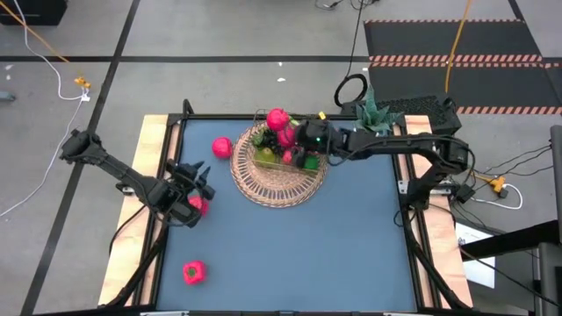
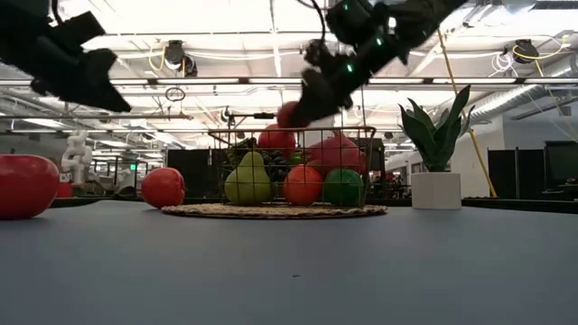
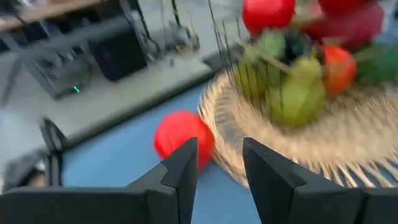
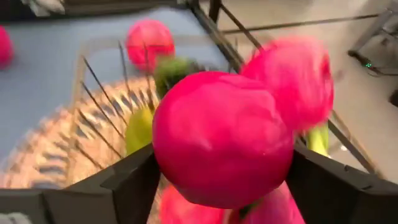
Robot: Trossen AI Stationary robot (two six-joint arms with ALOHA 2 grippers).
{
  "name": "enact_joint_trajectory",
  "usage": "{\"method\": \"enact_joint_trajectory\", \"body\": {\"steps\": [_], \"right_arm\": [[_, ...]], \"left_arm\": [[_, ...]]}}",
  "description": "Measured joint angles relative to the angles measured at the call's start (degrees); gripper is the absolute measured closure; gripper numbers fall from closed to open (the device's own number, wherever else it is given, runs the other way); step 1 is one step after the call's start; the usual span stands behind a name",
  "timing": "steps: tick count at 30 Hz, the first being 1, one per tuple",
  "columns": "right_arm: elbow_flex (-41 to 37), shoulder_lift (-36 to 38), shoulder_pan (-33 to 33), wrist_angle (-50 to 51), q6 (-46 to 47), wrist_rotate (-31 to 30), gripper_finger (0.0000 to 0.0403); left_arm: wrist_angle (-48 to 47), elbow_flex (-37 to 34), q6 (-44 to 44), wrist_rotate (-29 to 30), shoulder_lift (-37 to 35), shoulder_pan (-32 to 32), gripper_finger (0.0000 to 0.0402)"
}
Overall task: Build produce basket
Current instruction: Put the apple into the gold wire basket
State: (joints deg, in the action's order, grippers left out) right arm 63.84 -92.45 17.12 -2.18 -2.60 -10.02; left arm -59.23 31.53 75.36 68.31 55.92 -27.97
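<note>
High view: the basket (image 1: 279,180) sits toward the far middle of the blue table (image 1: 290,254), a round woven tray with a small wire frame (image 1: 283,145) on its far half. Fruit (image 1: 290,151) is piled inside the frame: pink-red, green and dark pieces. The right gripper (image 1: 299,136) reaches in from the right and hangs over the pile beside a pink ball (image 1: 277,118). A red ball (image 1: 222,147) lies on the table just left of the basket, and another red fruit (image 1: 194,272) lies near the front left corner. The left gripper (image 1: 195,189) moves at the left side, well apart from the basket, with something pink-red (image 1: 199,205) just beside it; I cannot tell from here whether it touches it. A potted plant (image 1: 375,114) stands at the far right edge.

Low view: the right gripper (image 2: 302,106) comes down onto the top of the frame. A green pear (image 2: 248,181), an orange-red ball (image 2: 303,184) and a green ball (image 2: 343,187) stand in front.

Left wrist view: the left fingers (image 3: 183,171) stand a little apart with nothing between them. Beyond them lie the red ball (image 3: 182,132) and the basket rim (image 3: 233,146).

Right wrist view: a big pink-red fruit (image 4: 222,138) fills the space between the right fingers (image 4: 127,180), which stand wide at either side of it, above the frame wires (image 4: 102,99).
</note>
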Motion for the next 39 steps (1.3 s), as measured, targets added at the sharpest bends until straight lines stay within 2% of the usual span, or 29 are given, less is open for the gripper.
{"method": "enact_joint_trajectory", "body": {"steps": [3,6,11,13,16,19,23,26,30,34,39], "right_arm": [[-1.9,-0.17,0.89,-1.04,-0.13,-0.44,0.0062],[-1.91,0.45,1.3,-2.29,-0.01,-0.67,0.0034],[-1.91,3.14,0.65,-3.62,0.76,-1.71,0.0016],[-1.91,5.18,0.1,-3.71,2.09,-3.89,0.0015],[-1.91,8.33,-0.93,-3.67,4.95,-4.95,0.0015],[-1.9,11.16,-2.84,-3.71,7.02,-4.92,0.0014],[-1.87,12.09,-5.88,-3.63,8.4,-4.86,0.0014],[-2.85,11.56,-7.75,-4.95,9.13,-4.9,0.0014],[-7.23,10.07,-8.72,-15.27,8.92,-4.98,0.0014],[-11.15,10.02,-7.78,-24.09,10.64,-5.0,0.0014],[-12.07,10.44,-7.34,-25.39,11.98,-4.74,0.0014]], "left_arm": [[4.0,0.0,-4.51,2.7,0.0,4.13,0.0251],[10.24,0.0,-10.7,2.56,0.0,9.11,0.0214],[24.38,0.0,-30.5,-1.94,0.0,19.15,0.0142],[30.17,0.0,-38.67,-4.98,0.0,24.35,0.0118],[36.42,0.0,-49.52,-13.46,0.0,33.05,0.0087],[38.7,0.02,-57.25,-22.79,0.0,41.64,0.0064],[40.68,0.02,-60.81,-36.0,0.02,51.76,0.0051],[42.52,0.02,-62.04,-42.59,0.02,56.99,0.005],[44.71,0.02,-62.19,-46.25,1.47,60.85,0.005],[46.4,0.04,-61.33,-50.6,6.14,62.18,0.005],[47.78,0.04,-65.15,-53.49,14.07,63.03,0.005]]}}
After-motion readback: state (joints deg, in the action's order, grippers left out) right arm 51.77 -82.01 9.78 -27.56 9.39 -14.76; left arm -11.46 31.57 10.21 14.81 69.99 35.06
